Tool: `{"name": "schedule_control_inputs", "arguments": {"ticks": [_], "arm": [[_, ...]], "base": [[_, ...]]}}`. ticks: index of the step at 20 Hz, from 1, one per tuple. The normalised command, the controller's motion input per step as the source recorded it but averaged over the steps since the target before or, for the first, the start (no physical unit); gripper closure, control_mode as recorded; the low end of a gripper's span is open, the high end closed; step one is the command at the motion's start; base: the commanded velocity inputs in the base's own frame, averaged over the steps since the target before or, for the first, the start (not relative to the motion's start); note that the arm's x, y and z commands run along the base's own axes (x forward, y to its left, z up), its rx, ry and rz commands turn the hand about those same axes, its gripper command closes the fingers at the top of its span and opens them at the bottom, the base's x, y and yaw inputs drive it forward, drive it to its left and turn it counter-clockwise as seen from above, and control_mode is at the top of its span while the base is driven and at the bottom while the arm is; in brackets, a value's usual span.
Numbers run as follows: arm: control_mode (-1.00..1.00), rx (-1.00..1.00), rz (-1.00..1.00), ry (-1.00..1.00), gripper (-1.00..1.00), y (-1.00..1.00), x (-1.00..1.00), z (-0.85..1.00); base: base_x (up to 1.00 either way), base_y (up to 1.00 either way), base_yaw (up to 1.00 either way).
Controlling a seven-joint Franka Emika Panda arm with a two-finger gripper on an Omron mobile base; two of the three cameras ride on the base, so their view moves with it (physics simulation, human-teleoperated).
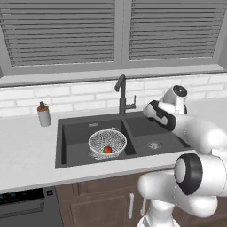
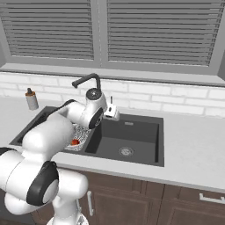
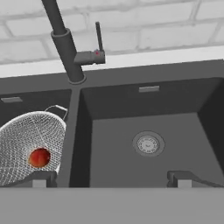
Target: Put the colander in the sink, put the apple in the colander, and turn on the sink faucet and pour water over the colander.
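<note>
The colander [image 1: 107,141] sits in the left basin of the dark sink [image 1: 88,118], and the red apple [image 1: 107,150] lies inside it. From the hand view, the colander [image 3: 26,140] and apple [image 3: 39,157] are at lower left. The sink faucet [image 1: 121,95] rises behind the basin divider, its small lever [image 3: 99,39] standing upright on the right side. My gripper [image 3: 109,180] hovers open over the right basin, in front of the faucet, holding nothing. Seen from the right base, the gripper [image 2: 112,114] is just right of the faucet's base. No water is in view.
A grey soap dispenser [image 1: 43,114] stands on the counter left of the sink. The right basin holds a round silver drain [image 3: 148,144]. A white brick backsplash and a window sill run behind the faucet. My forearm [image 2: 66,127] covers part of the colander in the right base view.
</note>
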Motion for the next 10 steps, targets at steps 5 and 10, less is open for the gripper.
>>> {"name": "schedule_control_inputs", "arguments": {"ticks": [5,10], "arm": [[-1.00,0.00,0.05,-0.12,-1.00,-0.05,0.48,-0.26],[-1.00,0.00,0.01,-0.16,-1.00,0.00,0.65,-0.14]], "base": [[0.00,0.00,0.00],[0.00,0.00,0.00]]}}
